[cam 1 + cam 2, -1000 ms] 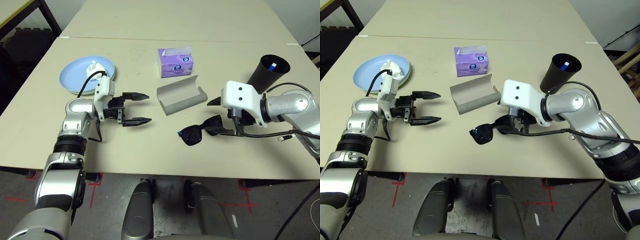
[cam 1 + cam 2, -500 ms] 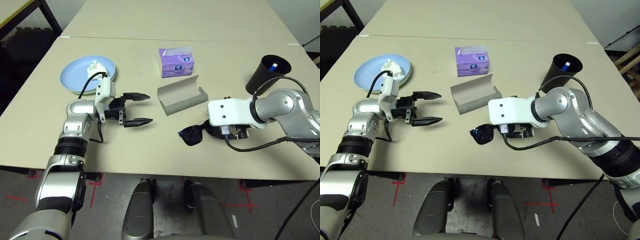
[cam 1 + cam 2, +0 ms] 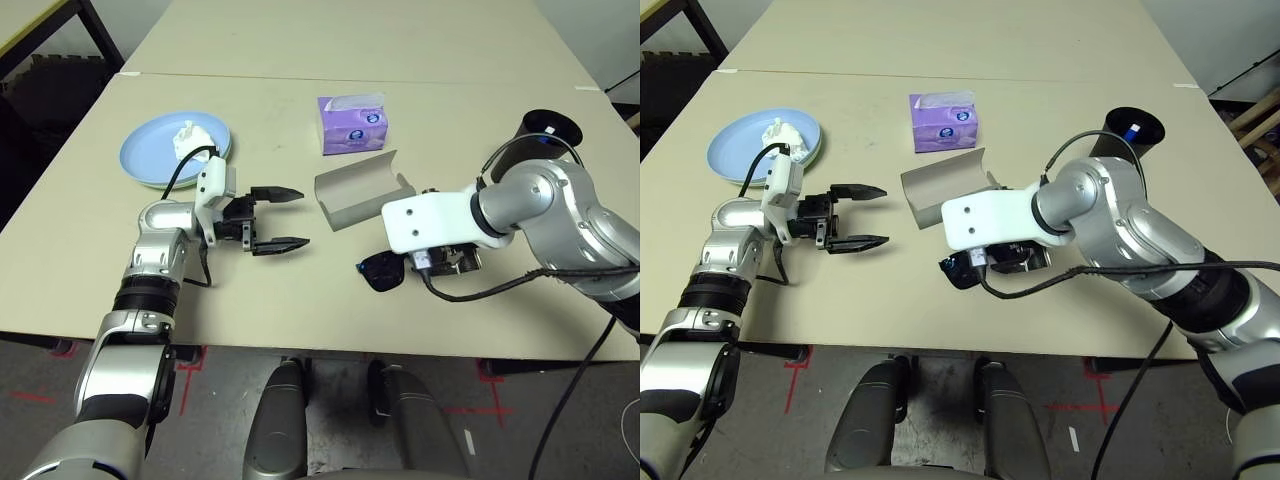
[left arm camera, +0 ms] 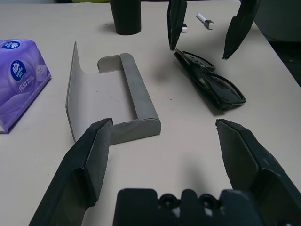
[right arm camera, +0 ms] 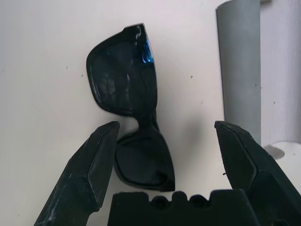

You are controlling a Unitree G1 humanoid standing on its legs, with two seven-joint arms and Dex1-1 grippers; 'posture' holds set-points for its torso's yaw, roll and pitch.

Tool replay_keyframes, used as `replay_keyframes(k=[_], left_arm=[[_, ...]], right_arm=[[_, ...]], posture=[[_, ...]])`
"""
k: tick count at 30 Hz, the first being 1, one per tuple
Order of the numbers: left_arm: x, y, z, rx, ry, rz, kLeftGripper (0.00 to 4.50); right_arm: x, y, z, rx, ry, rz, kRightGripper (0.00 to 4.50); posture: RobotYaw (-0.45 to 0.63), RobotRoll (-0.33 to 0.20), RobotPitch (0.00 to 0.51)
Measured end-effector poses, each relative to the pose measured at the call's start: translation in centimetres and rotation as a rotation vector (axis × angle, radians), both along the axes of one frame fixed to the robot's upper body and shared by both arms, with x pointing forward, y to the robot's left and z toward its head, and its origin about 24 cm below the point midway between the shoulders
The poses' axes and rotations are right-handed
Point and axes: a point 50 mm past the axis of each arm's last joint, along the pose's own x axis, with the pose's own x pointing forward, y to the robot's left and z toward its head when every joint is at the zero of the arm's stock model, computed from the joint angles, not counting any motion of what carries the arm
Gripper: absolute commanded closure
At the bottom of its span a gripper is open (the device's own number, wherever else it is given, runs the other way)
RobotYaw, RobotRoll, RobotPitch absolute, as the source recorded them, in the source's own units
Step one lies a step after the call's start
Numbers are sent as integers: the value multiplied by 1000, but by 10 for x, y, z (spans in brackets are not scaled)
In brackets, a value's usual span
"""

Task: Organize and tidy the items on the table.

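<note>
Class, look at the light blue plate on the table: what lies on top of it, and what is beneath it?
A crumpled white tissue lies on the light blue plate. A pale green plate peeks out beneath its edge; most of that plate is covered.

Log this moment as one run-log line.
phase: pre-grasp | right end effector: open, above sunglasses | left end effector: open, empty | glasses case: open on table

Setting: robotics lab or test room. Evidence: plain beige desk [image 3: 300, 40] on dark metal legs; red tape marks [image 3: 480, 372] on grey floor below the desk's near edge; loose cables [image 3: 590, 390] beside it.
</note>
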Motion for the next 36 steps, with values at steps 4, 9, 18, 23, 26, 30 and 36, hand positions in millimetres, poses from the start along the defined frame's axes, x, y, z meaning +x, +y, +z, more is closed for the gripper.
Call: replay_keyframes(k=[4,9,18,23,26,30,36], left_arm=[[0,0,-1,0,1,2,25],[-1,0,-2,0,3,5,25],[-1,-1,-1,3,-2,2,25],[-2,-3,0,8,-11,-7,25],[-2,-3,-1,11,-10,-9,25],[-2,-3,-2,10,-8,-4,25],[-2,-3,-2,10,-9,-3,25]], right_arm=[[1,0,-4,-42,21,3,0],[3,-2,-5,-78,5,20,0],[4,-2,-8,-114,-16,44,0],[3,-2,-14,-118,-6,48,0],[3,-1,-16,-121,-2,51,0],[4,1,-20,-118,3,61,0],[7,3,-22,-120,-1,60,0]], posture=[[182,0,230],[185,0,230],[186,0,227],[186,0,227],[191,0,228],[191,0,227],[197,0,226]])
